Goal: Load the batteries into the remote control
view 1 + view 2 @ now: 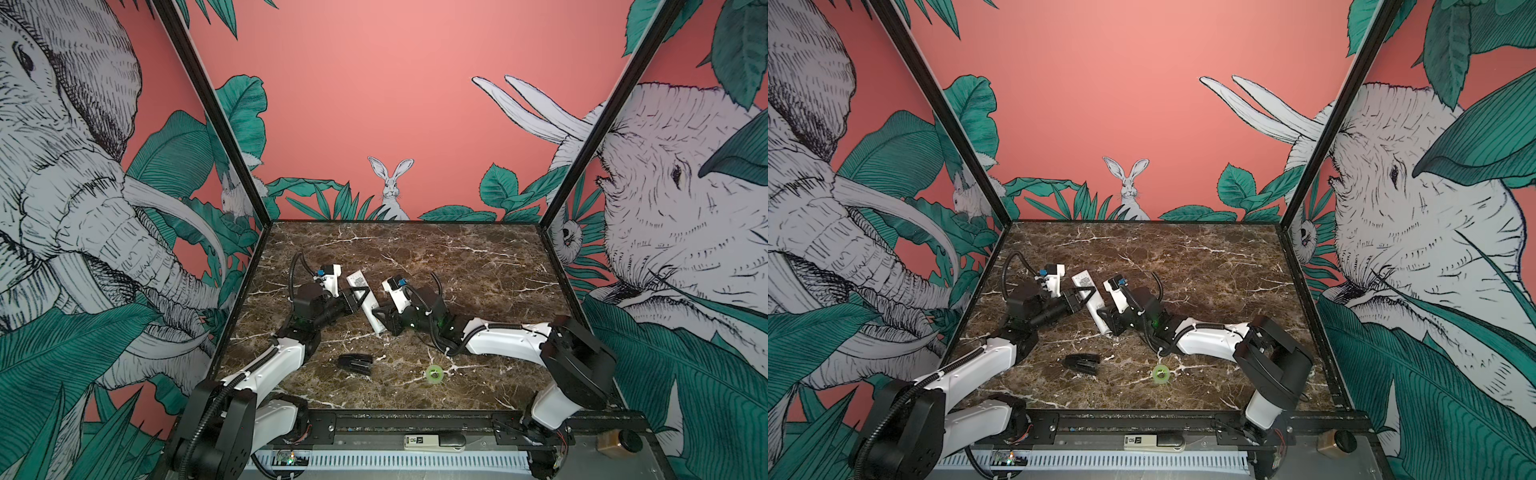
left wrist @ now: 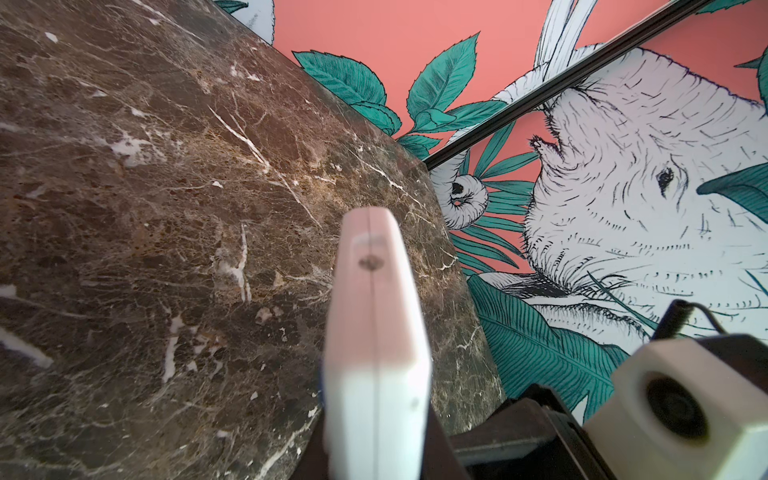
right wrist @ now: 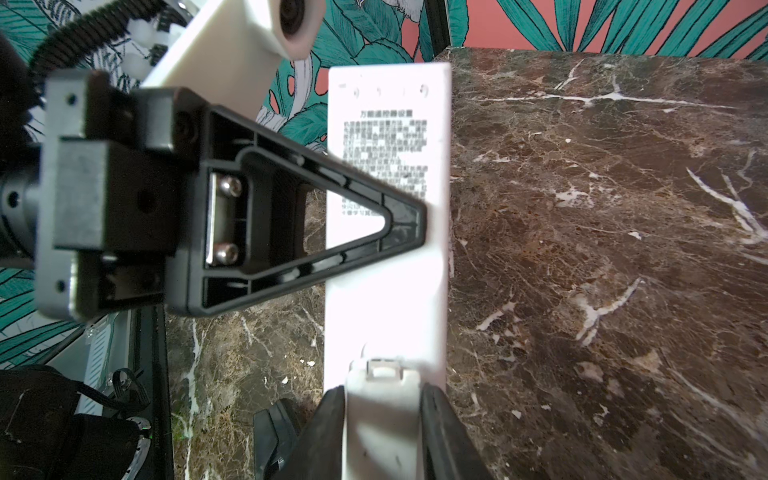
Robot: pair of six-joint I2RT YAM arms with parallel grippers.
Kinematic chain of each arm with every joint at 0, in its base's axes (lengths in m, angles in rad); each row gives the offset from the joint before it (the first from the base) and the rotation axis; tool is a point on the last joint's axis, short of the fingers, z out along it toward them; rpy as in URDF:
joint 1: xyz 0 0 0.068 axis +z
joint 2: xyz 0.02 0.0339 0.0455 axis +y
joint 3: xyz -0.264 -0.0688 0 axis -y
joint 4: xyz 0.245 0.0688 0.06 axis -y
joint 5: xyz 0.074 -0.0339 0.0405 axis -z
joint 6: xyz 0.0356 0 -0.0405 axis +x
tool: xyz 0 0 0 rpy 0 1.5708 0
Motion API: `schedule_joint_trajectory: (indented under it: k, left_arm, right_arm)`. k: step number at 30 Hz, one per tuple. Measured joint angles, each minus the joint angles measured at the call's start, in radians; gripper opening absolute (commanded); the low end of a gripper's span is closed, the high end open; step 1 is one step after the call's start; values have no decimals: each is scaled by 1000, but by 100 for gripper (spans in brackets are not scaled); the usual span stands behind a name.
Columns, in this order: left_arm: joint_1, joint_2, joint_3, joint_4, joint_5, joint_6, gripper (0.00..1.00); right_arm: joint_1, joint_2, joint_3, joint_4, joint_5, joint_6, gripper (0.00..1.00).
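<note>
Two-arm hold on the long slim white plastic remote control (image 1: 371, 311), which appears lifted off the brown veined marble tabletop (image 1: 457, 270) near its centre, printed back panel uppermost. The left gripper (image 1: 365, 292) is clamped across the remote control at about mid-length. The right gripper (image 3: 382, 399) sits at the lower end, and its black pads (image 3: 332, 424) flank a small white plastic battery cover with a latch tab (image 3: 382, 436). Whether the pads press on the cover or merely touch it cannot be told.

The orange batteries appear in no view, so whether they are loaded is unknown.

Likely hazards:
- If the latch is not seated, a loose cover could slip free and drop.
- With one mid-length clamp, any push on the end could pivot or slide the remote control in the left jaws.
- An off-axis push could jam the cover.
</note>
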Motion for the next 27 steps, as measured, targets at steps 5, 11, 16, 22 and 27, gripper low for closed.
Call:
schedule_joint_trajectory:
  k: [5, 11, 16, 22, 27]
  left_arm:
    - [0, 0, 0, 0, 0, 0, 0]
    - [0, 0, 0, 0, 2, 0, 0]
    - [0, -6, 0, -4, 4, 5, 0]
    - [0, -18, 1, -24, 26, 36, 0]
    - [0, -15, 25, -58, 94, 69, 0]
  right_arm:
    - [0, 0, 0, 0, 0, -2, 41]
    - [2, 0, 0, -1, -5, -5, 49]
    - [6, -11, 3, -47, -12, -30, 55]
    - [28, -110, 55, -253, 5, -172, 61]
    - [33, -257, 64, -394, 3, -320, 64]
